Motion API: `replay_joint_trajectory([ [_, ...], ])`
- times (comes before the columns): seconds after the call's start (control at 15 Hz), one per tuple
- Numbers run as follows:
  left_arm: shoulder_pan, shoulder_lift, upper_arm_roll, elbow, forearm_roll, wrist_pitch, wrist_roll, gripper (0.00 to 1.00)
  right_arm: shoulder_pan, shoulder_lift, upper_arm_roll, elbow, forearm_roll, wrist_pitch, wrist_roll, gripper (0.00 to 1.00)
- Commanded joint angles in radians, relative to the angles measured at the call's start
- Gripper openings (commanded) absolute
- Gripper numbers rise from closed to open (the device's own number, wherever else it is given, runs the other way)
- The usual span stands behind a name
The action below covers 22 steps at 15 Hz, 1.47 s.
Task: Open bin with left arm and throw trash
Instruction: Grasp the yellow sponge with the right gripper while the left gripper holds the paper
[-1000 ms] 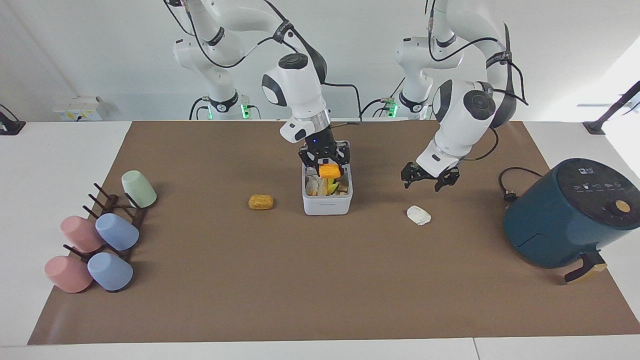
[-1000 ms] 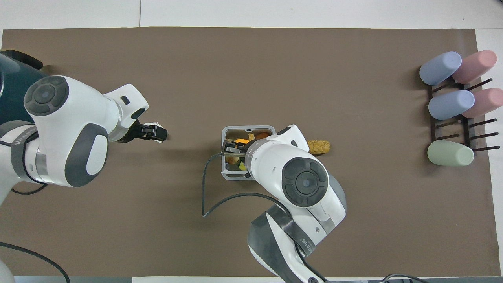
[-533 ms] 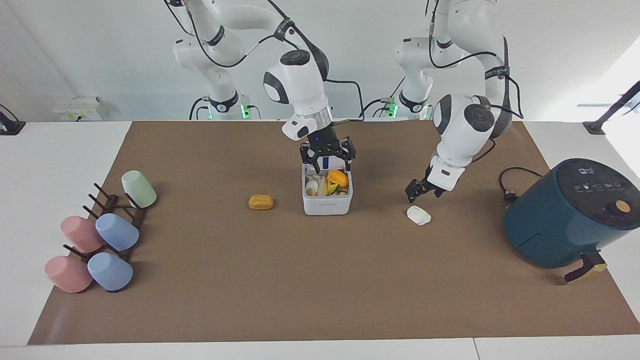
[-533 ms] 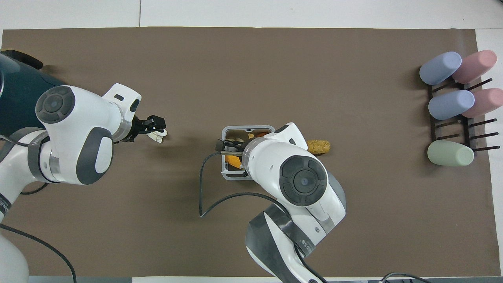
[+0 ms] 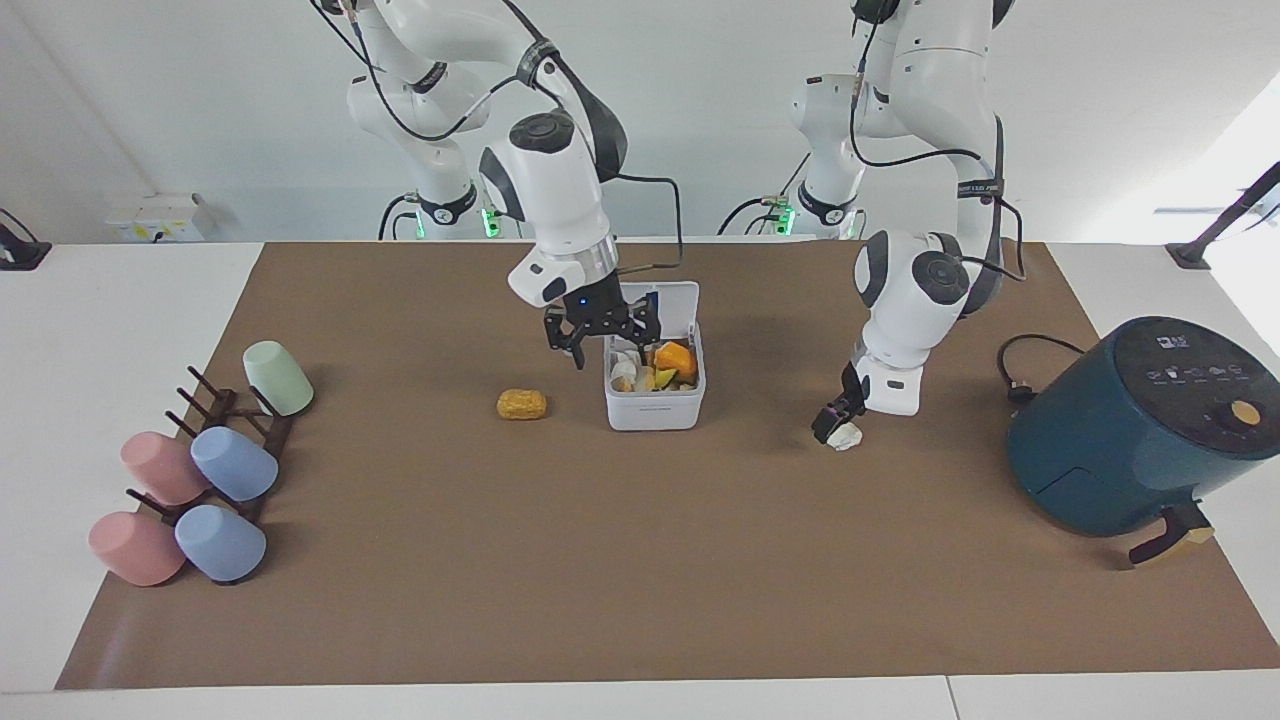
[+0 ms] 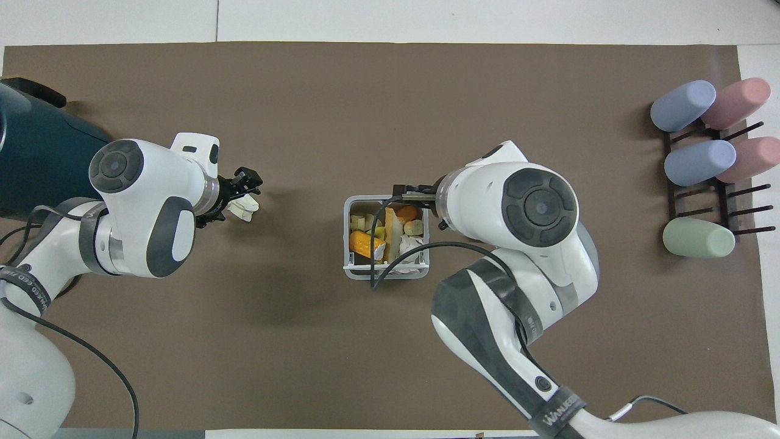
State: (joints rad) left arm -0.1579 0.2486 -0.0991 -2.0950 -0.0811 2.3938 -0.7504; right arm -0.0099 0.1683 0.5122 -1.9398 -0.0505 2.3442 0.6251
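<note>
The white bin (image 5: 655, 411) stands mid-table with its lid (image 5: 673, 300) open and upright; it also shows in the overhead view (image 6: 386, 272). The orange wedge (image 5: 673, 358) lies inside it among other scraps, and shows in the overhead view (image 6: 359, 244). My right gripper (image 5: 603, 335), with the blue light, hangs open and empty over the bin's edge (image 6: 403, 192). The golden-brown lump (image 5: 522, 404) lies on the mat beside the bin, hidden in the overhead view. My left gripper (image 5: 835, 424) is open and low at the white wad (image 5: 848, 437), its fingers around it (image 6: 242, 207).
A dark teal round appliance (image 5: 1130, 430) with a cable stands at the left arm's end of the table. A rack of pastel cups (image 5: 200, 460) lies at the right arm's end. A brown mat (image 5: 640, 580) covers the table.
My right gripper let the orange wedge go into the bin, then rose and shifted toward the golden-brown lump. My left gripper came down onto the white wad.
</note>
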Motion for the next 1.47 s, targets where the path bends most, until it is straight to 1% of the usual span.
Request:
replay_joint_trajectory([
  [0.0,0.006,-0.011,-0.004,-0.037,-0.014,0.024,-0.032,0.79,-0.085,-0.012,0.014,-0.05,-0.026,-0.005,-0.115,1.0],
  [0.07,0.008,-0.011,-0.004,-0.036,-0.014,0.022,-0.032,0.67,-0.11,-0.022,0.012,-0.079,-0.026,-0.006,-0.152,1.0],
  [0.2,0.009,-0.011,-0.004,-0.037,-0.014,0.022,-0.024,0.37,-0.151,-0.039,0.012,-0.128,-0.028,0.001,-0.246,1.0],
  [0.33,0.009,-0.011,-0.004,-0.034,-0.014,0.022,-0.023,0.06,-0.159,-0.012,0.012,-0.137,-0.029,0.013,-0.291,1.0],
  [0.4,0.009,-0.009,-0.004,-0.031,-0.014,0.022,-0.021,0.0,-0.159,0.008,0.012,-0.136,-0.037,0.021,-0.294,1.0],
  [0.6,0.009,0.003,-0.005,-0.004,-0.009,0.021,-0.017,0.0,-0.163,0.078,0.012,-0.137,-0.087,0.061,-0.289,1.0],
  [0.73,0.008,0.003,-0.005,0.018,-0.008,0.013,-0.012,0.0,-0.17,0.097,0.011,-0.154,-0.121,0.058,-0.289,1.0],
  [0.8,0.006,0.0,-0.005,0.045,-0.008,-0.001,-0.009,0.0,-0.179,0.097,0.011,-0.166,-0.138,0.056,-0.288,1.0],
  [0.87,0.001,-0.005,-0.007,0.085,-0.008,-0.037,-0.007,0.0,-0.185,0.096,0.011,-0.188,-0.155,0.058,-0.286,1.0],
  [0.93,-0.005,-0.003,-0.011,0.151,-0.008,-0.097,-0.007,0.0,-0.185,0.094,0.011,-0.195,-0.166,0.058,-0.286,1.0],
  [1.0,-0.014,0.004,-0.016,0.239,-0.014,-0.176,-0.004,0.0,-0.185,0.094,0.012,-0.206,-0.166,0.058,-0.286,1.0],
  [1.07,-0.04,0.008,-0.016,0.301,-0.019,-0.23,-0.001,0.0,-0.182,0.096,0.012,-0.209,-0.166,0.061,-0.278,1.0],
  [1.13,-0.061,0.005,-0.019,0.34,-0.028,-0.264,0.002,0.0,-0.174,0.096,0.012,-0.209,-0.166,0.063,-0.271,1.0],
  [1.2,-0.086,-0.006,-0.025,0.352,-0.043,-0.278,0.0,0.0,-0.171,0.097,0.014,-0.209,-0.167,0.064,-0.262,1.0],
  [1.4,-0.155,-0.008,-0.048,0.394,-0.055,-0.28,0.002,0.0,-0.17,0.097,0.015,-0.211,-0.167,0.064,-0.257,1.0],
])
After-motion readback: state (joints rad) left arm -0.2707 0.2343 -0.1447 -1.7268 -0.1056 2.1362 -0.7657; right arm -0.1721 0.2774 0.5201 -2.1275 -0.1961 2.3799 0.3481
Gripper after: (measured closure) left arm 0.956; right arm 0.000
